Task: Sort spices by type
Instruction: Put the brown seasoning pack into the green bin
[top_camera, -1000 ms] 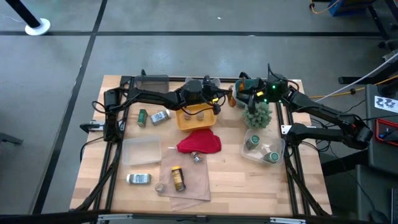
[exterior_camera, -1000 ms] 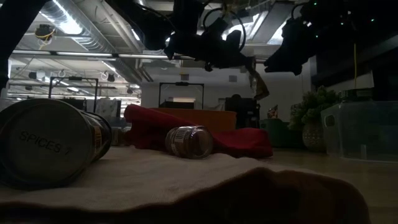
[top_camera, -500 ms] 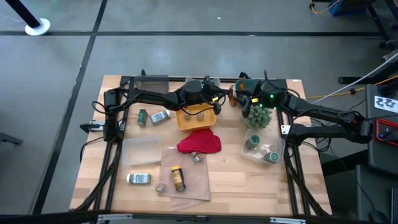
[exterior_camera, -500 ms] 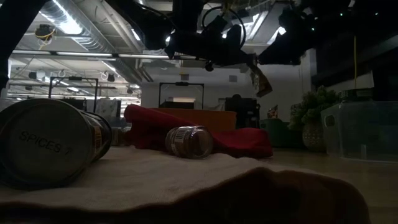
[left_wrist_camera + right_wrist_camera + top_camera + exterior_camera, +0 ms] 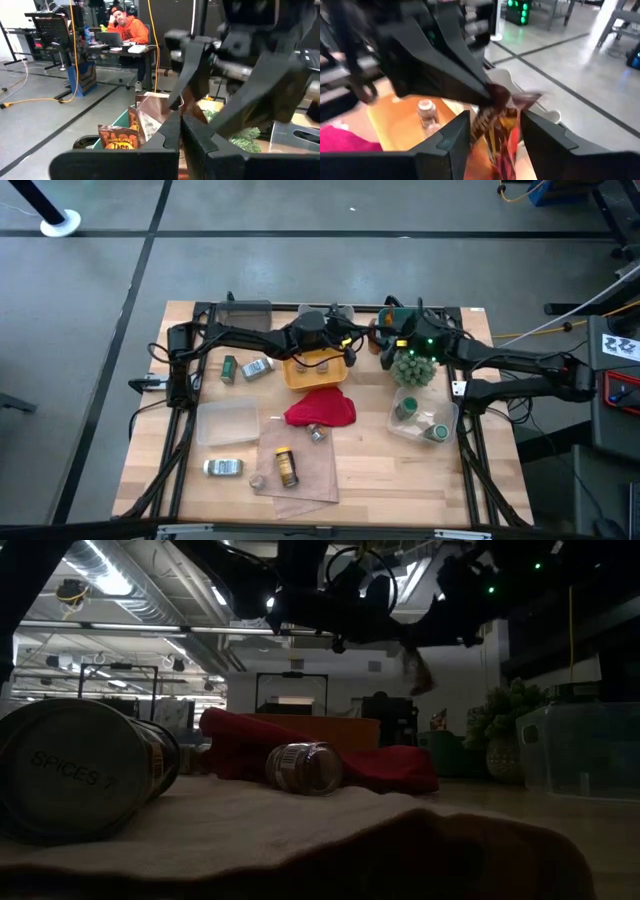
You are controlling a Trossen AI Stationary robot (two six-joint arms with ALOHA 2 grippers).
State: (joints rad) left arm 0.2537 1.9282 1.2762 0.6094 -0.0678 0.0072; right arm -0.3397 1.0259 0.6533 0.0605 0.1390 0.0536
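Moved: right gripper [image 5: 385,343] has slid leftward along the table's top edge since the earlier frames, closing on the left gripper [image 5: 357,343].
Foil sachet [image 5: 496,122]: orange-brown, hanging above the table at upper centre of the high view, pinched at its top by the left gripper's pressed-together fingers [image 5: 165,136].
Right gripper state: fingers [image 5: 449,145] spread, one on each side of the sachet; contact cannot be told.
Orange tray [image 5: 296,376]: just left of the grippers, holding small pots.
More sachets [image 5: 119,136]: standing in a green bin.
Fuzzy green plant [image 5: 416,368]: lower right of the grippers.
Red cloth [image 5: 322,409]: centre.
Clear bin [image 5: 399,425]: right, with green-lidded jars [image 5: 407,410].
Background: person in orange hoodie [image 5: 126,28] at a desk.
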